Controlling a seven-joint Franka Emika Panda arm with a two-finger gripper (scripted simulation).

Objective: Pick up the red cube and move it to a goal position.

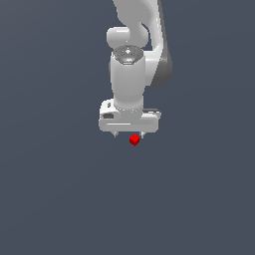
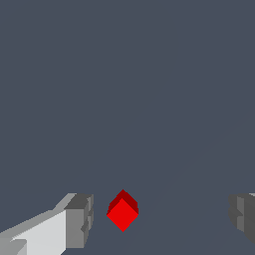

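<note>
You are holding the gripper wide open, empty; the red cube, likely light and rigid, is sitting well below its fingers, nearer nine o'clock—pinch its flat sides.

No readable text, label, brand, number or sign appeared in either view; the white robot arm, the small red cube and the plain dark grey ground all bore none.

This was a bare simulated test space rather than any real room, shown by the flat, featureless slate-grey ground filling both views, the untextured white Panda arm, and the plain, evenly shaded red cube.
</note>
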